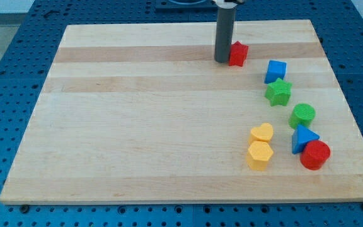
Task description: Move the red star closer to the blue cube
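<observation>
The red star (238,54) lies near the view's top, right of centre, on the wooden board (137,126). My tip (222,60) stands right against the star's left side, touching it. The blue cube (275,71) lies to the lower right of the star, a short gap away.
A green star (278,93) lies just below the blue cube. Further down the right side are a green cylinder (302,115), a blue triangular block (303,138), a red cylinder (314,155), a yellow heart (262,132) and a yellow hexagon (259,155).
</observation>
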